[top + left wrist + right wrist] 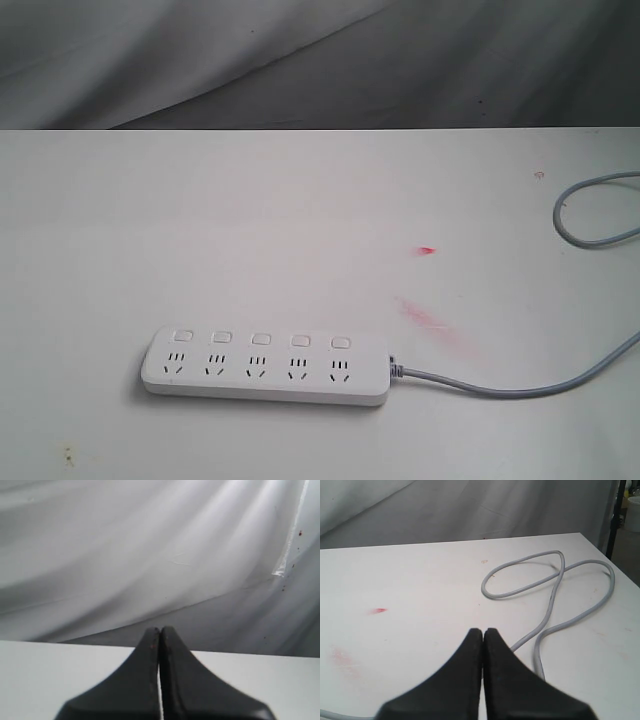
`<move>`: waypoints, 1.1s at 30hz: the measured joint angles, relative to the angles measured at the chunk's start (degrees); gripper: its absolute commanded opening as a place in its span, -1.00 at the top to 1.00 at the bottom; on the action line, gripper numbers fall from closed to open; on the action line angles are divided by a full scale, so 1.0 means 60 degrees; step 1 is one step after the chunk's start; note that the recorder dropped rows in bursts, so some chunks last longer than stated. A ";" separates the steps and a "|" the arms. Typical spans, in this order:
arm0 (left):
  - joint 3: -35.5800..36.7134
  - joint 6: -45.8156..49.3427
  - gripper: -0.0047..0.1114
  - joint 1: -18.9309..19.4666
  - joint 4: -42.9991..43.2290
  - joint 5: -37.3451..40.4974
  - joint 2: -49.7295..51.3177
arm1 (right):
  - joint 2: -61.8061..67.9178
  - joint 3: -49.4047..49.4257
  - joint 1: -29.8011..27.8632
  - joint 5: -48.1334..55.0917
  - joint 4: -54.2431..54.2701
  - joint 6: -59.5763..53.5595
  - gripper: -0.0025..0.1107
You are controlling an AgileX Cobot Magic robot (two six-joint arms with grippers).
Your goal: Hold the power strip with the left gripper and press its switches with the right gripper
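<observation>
Fingers pressed together on both arms, nothing between them: the left gripper [159, 632] points out over the tabletop [300, 210] edge toward the grey backdrop cloth [150, 555], and the right gripper [482, 632] hangs above a loose loop of grey cord [550, 580]. Neither arm shows in the exterior view. Power strip [265, 367] lies flat near the front of the tabletop, left of middle, long side across, its five switches [260, 339] in a row along the far edge above the outlets. Cord leaves its right end. Judged rigid, light, smooth plastic; likely to slide or pivot on the bare tabletop under a push. Best hold looks to be across the narrow width at the left end, clear of switches. Cord is limp, poor for steadying. Switches probably need a short, straight-down press.
</observation>
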 measured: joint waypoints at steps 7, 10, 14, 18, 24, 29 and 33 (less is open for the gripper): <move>0.2747 0.0000 0.91 0.0000 0.0467 -0.1131 -0.0721 | 0.0000 0.0000 0.0000 0.0000 0.0000 0.0000 0.96; 0.4058 0.0000 0.91 0.0000 0.0629 -0.1480 -0.0972 | 0.0000 0.0000 0.0000 0.0000 0.0000 0.0000 0.96; 0.5520 0.0000 0.91 0.0000 0.0665 -0.2214 -0.1363 | 0.0000 0.0000 0.0000 0.0000 0.0000 0.0000 0.96; 0.6626 0.0000 0.91 0.0000 0.0665 -0.3418 -0.1785 | 0.0000 0.0000 0.0000 0.0000 0.0000 0.0000 0.96; 0.7651 0.0000 0.91 0.0000 0.0665 -0.4031 -0.2522 | 0.0000 0.0000 0.0000 0.0000 0.0000 0.0000 0.96; 0.7672 0.0033 0.91 0.0000 0.0665 -0.3906 -0.3067 | 0.0000 0.0000 0.0000 0.0000 0.0000 0.0000 0.96; 0.7672 0.0068 0.91 0.0000 0.0665 -0.3890 -0.3180 | 0.0000 0.0000 0.0000 0.0000 0.0000 0.0000 0.96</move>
